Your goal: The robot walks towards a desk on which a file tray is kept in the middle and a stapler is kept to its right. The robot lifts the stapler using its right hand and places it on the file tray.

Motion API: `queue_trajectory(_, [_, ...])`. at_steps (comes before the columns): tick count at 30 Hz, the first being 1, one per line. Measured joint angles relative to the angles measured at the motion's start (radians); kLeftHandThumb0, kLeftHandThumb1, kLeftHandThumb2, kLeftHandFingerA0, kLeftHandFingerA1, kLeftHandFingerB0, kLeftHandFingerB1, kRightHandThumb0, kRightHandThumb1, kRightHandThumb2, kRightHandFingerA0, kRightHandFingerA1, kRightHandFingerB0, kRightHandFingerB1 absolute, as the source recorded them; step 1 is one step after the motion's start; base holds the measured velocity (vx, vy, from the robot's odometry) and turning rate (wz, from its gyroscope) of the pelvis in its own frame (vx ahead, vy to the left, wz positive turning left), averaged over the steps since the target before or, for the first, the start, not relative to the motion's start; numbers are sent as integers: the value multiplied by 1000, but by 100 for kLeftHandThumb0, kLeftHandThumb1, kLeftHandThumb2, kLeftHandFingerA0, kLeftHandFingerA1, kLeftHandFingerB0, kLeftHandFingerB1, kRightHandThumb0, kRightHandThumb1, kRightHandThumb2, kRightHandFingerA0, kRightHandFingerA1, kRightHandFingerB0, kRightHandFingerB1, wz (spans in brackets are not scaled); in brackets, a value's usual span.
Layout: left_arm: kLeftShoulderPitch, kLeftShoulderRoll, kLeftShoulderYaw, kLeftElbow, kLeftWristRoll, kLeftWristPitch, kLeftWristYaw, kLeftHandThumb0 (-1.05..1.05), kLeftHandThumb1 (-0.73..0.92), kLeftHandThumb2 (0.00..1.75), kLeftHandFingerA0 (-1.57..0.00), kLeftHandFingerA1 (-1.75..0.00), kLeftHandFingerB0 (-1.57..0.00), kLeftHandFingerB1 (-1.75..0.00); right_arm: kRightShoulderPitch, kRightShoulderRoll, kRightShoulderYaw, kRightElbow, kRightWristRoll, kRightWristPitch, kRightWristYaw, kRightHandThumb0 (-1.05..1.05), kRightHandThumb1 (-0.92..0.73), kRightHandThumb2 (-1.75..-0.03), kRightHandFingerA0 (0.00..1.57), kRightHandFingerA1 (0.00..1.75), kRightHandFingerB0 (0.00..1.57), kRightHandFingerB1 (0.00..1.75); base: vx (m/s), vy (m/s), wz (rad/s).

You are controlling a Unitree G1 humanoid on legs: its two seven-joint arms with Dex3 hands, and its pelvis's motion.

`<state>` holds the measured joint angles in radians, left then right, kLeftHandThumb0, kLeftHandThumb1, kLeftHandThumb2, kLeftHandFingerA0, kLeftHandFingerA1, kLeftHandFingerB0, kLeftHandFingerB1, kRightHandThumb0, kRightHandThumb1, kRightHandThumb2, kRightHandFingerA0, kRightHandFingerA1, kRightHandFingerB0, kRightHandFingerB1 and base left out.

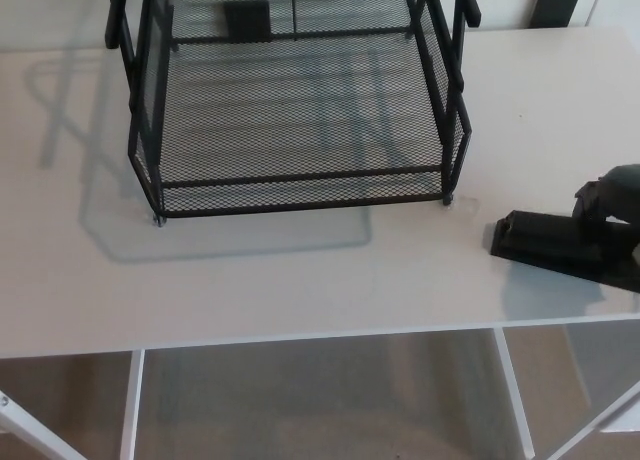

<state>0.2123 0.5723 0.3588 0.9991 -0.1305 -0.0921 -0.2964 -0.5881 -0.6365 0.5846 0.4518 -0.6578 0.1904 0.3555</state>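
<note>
Stapler (560,245), one, flat near the desk's (300,290) front edge at the right, one black mesh file tray (300,120) at the middle back, bare desktop between them, right hand (612,198) over the stapler's outer end, its grip impossible to tell.

An office: white desk (300,290), mesh file tray (300,176), stapler (545,242)

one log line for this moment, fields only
stapler: on desk, right of file tray | right hand: over stapler's right end, grip unclear | left hand: not in view
</note>
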Motion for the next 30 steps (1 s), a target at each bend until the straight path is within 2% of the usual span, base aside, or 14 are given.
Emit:
queue_trajectory(1, [1, 0, 0, 0, 0, 0, 0, -57, 73, 61, -56, -44, -35, -37, 8, 0, -2, -1, -2, -5, -18, -20, -80, -69, 75, 175, 61, 153, 0, 0, 0])
queue_trajectory(2, [2, 0, -1, 1, 0, 0, 0, -57, 74, 61, -58, -45, -36, -38, 20, 0, -4, -1, -5, -11, -42, -19, -78, -67, 76, 175, 62, 149, 0, 0, 0])
queue_trajectory(4, [4, 0, -1, 1, 0, 0, 0, -58, 73, 61, -56, -46, -36, -37, 35, 0, -7, -3, -9, -21, -75, -19, -75, -70, 75, 175, 61, 154, 0, 0, 0])
queue_trajectory(8, [0, 0, -2, 12, 0, 0, 0, -57, 74, 62, -56, -45, -36, -37, 61, 0, -20, -6, -12, -41, -141, -21, -77, -72, 75, 175, 62, 153, 0, 0, 0])
queue_trajectory(9, [-2, 0, -3, 17, 0, 0, 0, -58, 75, 62, -58, -45, -37, -38, 68, 1, -24, -6, -13, -47, -160, -24, -73, -75, 102, 174, 63, 144, 0, 0, 0])
queue_trajectory(10, [-3, 0, -6, 20, 1, 0, 0, -58, 75, 62, -58, -45, -37, -38, 75, 1, -29, -5, -13, -55, -183, -24, -73, -75, 102, 174, 63, 144, 0, 0, 0])
queue_trajectory(11, [-2, 0, -8, 21, 2, 0, 0, -58, 74, 62, -56, -45, -36, -37, 81, 1, -32, -5, -14, -62, -199, -22, -76, -76, 80, 175, 65, 154, 0, 0, 0])
queue_trajectory(13, [-3, 0, -13, 28, 2, 0, 0, -60, 72, 61, -59, -46, -37, -37, 93, 4, -41, -2, -14, -77, -233, -17, -68, -86, 80, 175, 62, 167, 0, 0, 0])
queue_trajectory(16, [-1, 0, -20, 37, 3, 0, 0, -60, 73, 62, -59, -45, -37, -37, 118, 10, -57, 5, -14, -98, -288, -17, -66, -86, 83, 175, 65, 165, 0, 0, 0])
queue_trajectory(20, [5, 2, -26, 46, 7, -1, 1, -56, 74, 61, -59, -45, -38, -37, 158, 9, -89, 2, -19, -141, -359, -23, -81, -67, 75, 172, 63, 157, 0, 0, 0])
queue_trajectory(22, [7, 4, -27, 51, 8, -2, 3, -56, 73, 61, -61, -45, -39, -38, 172, 7, -108, -15, -19, -152, -364, -21, -80, -74, 74, 175, 62, 158, 0, 0, 0])
queue_trajectory(23, [7, 4, -28, 56, 9, -6, 5, -57, 73, 62, -61, -45, -39, -38, 180, 6, -125, -28, -17, -160, -364, -22, -80, -73, 73, 175, 58, 158, 0, 0, 0])
queue_trajectory(28, [15, 4, -29, 58, 9, -23, 16, -57, 72, 62, -61, -45, -39, -38, 189, 6, -227, -83, 6, -186, -361, -23, -81, -66, 73, 174, 62, 157, 0, 0, 0])
queue_trajectory(30, [18, 5, -29, 57, 9, -24, 19, -57, 72, 62, -62, -45, -40, -39, 189, 7, -278, -108, 19, -187, -361, -19, -81, -71, 71, 175, 61, 158, 0, 0, 0])
